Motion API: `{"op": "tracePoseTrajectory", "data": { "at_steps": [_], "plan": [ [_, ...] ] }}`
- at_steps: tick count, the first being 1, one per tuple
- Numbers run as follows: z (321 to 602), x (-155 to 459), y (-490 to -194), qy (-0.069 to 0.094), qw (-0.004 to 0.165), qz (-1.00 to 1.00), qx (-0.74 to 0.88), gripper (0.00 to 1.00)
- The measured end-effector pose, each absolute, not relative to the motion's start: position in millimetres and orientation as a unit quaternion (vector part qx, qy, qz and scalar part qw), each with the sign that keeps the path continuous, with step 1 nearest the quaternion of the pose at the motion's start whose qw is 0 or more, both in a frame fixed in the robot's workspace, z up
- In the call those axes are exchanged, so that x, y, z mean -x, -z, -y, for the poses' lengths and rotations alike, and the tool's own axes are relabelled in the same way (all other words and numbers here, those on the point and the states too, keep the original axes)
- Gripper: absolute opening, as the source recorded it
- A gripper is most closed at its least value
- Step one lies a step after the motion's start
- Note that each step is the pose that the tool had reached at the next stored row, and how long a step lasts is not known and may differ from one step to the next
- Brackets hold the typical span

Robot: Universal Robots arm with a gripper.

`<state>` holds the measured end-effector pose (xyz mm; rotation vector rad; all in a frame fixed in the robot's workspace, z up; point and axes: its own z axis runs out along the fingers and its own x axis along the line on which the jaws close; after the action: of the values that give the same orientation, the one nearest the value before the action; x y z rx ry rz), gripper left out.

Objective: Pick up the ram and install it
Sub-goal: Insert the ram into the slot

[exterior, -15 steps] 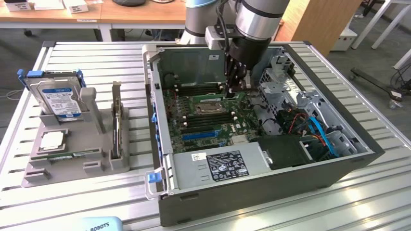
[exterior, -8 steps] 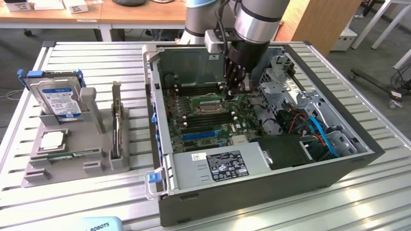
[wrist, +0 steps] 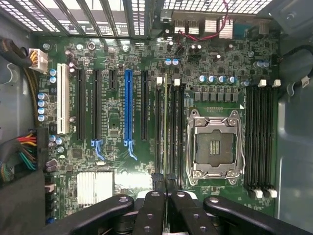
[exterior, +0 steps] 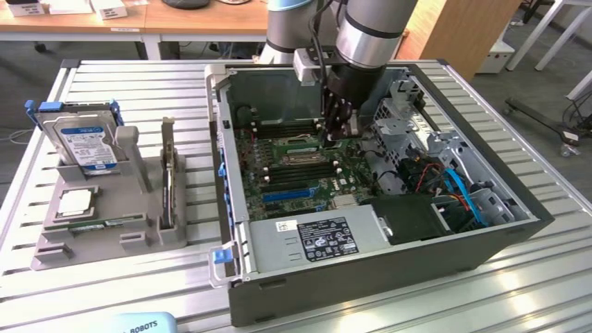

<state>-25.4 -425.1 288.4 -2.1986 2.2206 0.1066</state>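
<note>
The end effector [exterior: 339, 132] hung inside the one open computer case [exterior: 370, 291], low over the green motherboard [exterior: 277, 177]; in the wrist view the end effector [wrist: 165, 180] showed its two dark fingers [wrist: 157, 183] drawn narrow, almost together, with the thin top edge of the ram [wrist: 165, 127] running out from between their tips, so that they appeared closed on the near end of that stick. The ram was held on edge above the memory bank lying between the single blue expansion slot [wrist: 128, 105] and the one processor socket [wrist: 213, 144]; the socket's metal frame lay flat around bare contacts; a second bank of dark memory slots [wrist: 259, 137] lay on the socket's other side. One white expansion slot [wrist: 62, 98] sat well apart from the ram, beyond the blue one. In the exterior view the case lay on the ribbed metal desk [exterior: 138, 90]; to the exterior view's left of it one grey fixture [exterior: 51, 257] carried one hard drive [exterior: 85, 142] standing upright, one square silver processor chip [exterior: 74, 201] lying flat, one dark expansion card [exterior: 166, 177] on edge, and one further green stick [exterior: 93, 225] lying flat in the front channel; one labelled power supply [exterior: 315, 239] filled the case's near corner.
</note>
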Motion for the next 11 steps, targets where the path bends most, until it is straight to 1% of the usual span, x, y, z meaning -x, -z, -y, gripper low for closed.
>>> {"op": "tracePoseTrajectory", "data": {
  "at_steps": [11],
  "plan": [
    [425.1,26.0,-277.4,-0.034,0.007,-0.710,0.703,0.12]
  ]
}}
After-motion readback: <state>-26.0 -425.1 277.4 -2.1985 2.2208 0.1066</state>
